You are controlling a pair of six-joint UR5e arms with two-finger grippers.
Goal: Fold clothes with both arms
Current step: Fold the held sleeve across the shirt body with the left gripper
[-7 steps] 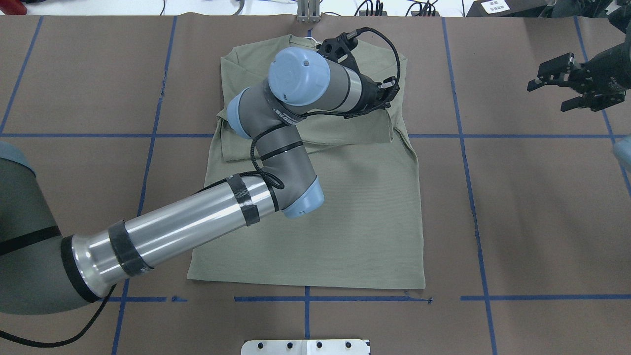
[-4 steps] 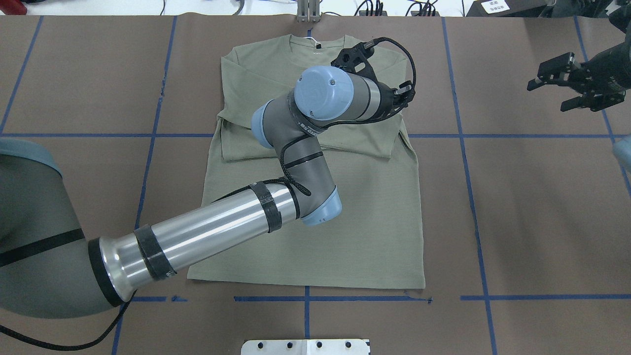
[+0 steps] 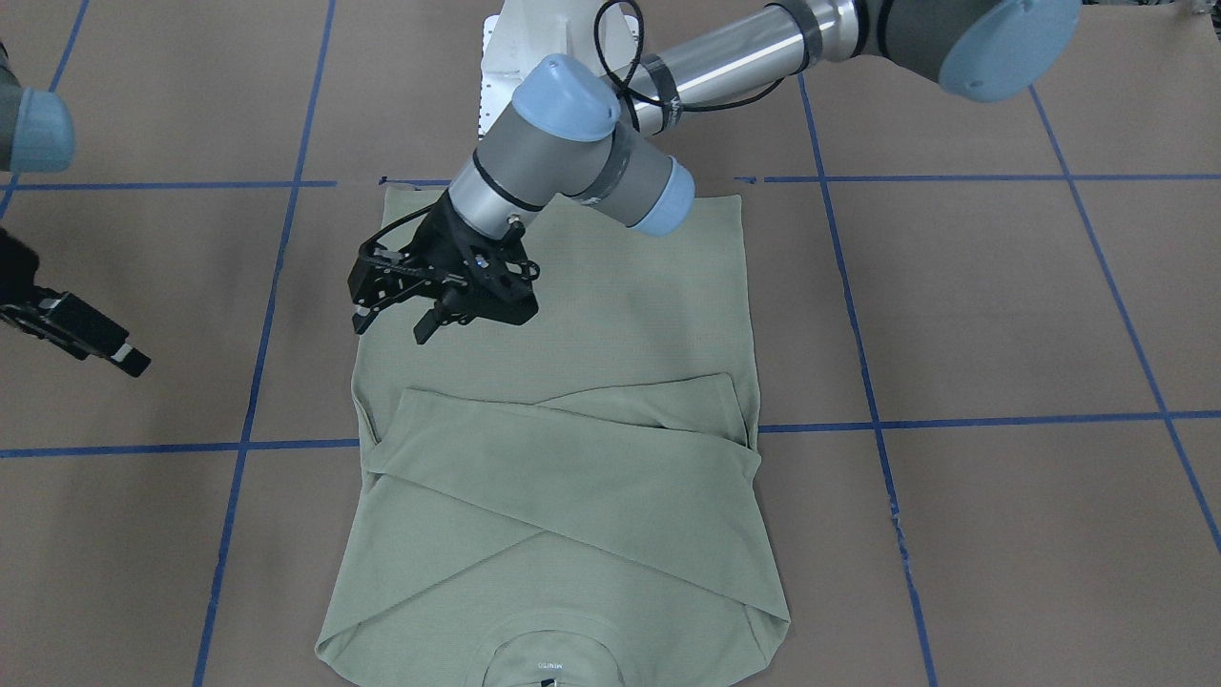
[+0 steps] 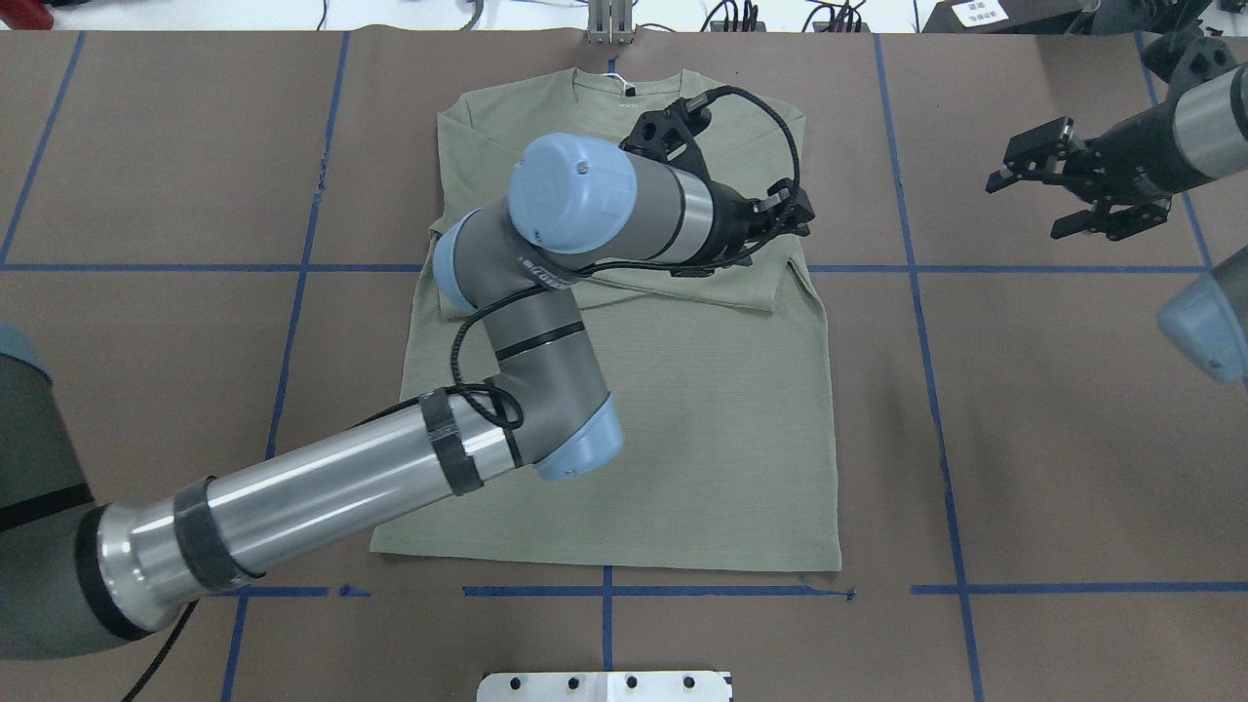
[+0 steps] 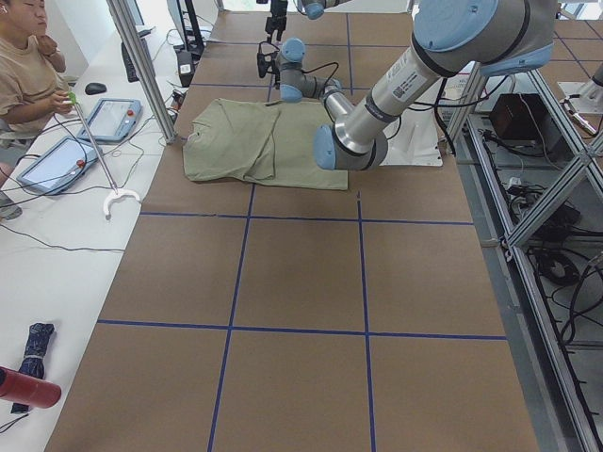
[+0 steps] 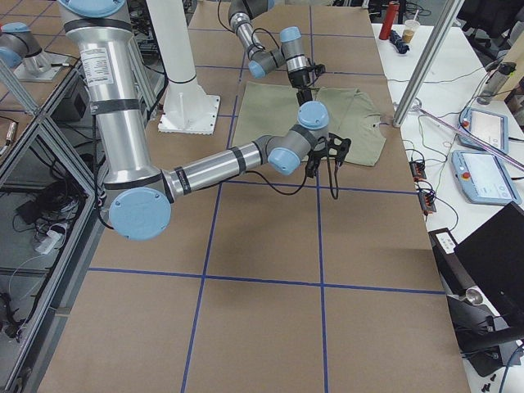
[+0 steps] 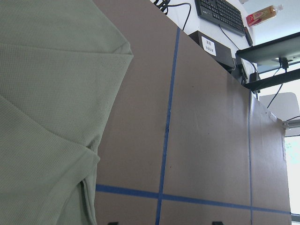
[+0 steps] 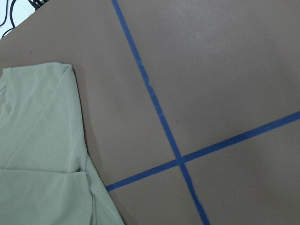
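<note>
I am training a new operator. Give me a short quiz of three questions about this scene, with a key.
1. True or false: the left gripper is shut on the shirt.
2. Where do the sleeves lie? A) spread out sideways B) folded across the chest C) tucked under the hem
3. Fill in: the right gripper hovers, open, above the bare ____.

Key
1. False: it is open, above the shirt.
2. B
3. table

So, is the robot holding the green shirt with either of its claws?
No, nothing is held. The left gripper is open and empty over the pale sage-green knit shirt, and the right gripper is open over the brown table.
</note>
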